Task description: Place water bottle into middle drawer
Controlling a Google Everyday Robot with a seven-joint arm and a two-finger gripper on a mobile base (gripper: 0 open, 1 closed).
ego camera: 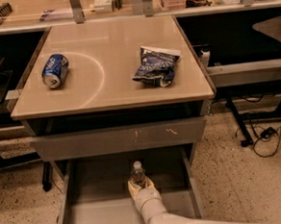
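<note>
The water bottle is small and clear with a white cap. It stands upright inside the open middle drawer, near the back at the middle. My gripper reaches in from the bottom of the view on a white arm, and its pale fingers wrap the lower part of the bottle. The bottle's base and label are hidden behind the gripper. The drawer is wide, shallow and grey, pulled out below a closed grey drawer front with pale scratch marks.
A blue soda can lies on its side at the left of the tan tabletop. A dark chip bag lies at the right. Cables and black table legs stand on the speckled floor to the right.
</note>
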